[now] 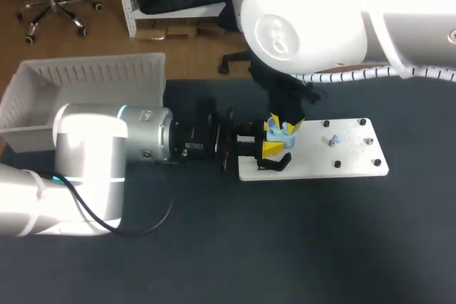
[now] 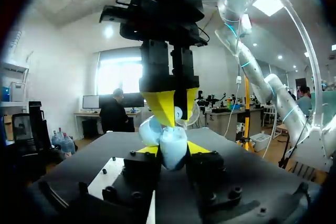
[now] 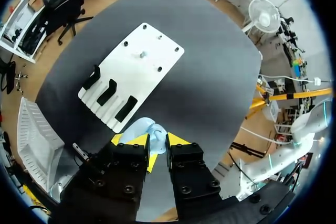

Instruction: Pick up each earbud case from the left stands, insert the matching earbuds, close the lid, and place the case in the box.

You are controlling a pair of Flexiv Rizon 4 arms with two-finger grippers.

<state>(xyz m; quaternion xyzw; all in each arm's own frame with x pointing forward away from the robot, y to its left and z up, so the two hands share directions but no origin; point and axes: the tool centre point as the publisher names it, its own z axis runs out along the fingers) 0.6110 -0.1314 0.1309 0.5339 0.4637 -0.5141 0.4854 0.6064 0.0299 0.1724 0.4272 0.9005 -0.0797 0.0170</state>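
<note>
Head view: the left gripper and right gripper meet at the left end of the white stand plate, with a light-blue earbud case between them. A white box sits on the dark surface behind the left arm.

Left wrist view: the left jaws clench the earbud case from both sides (its lid looks open), and the right gripper is directly above it.

Right wrist view: the earbud case lies just under the right gripper. I cannot tell whether its jaws grasp anything.

Left arm is white with a silver joint and black cable; right arm glossy white.
</note>
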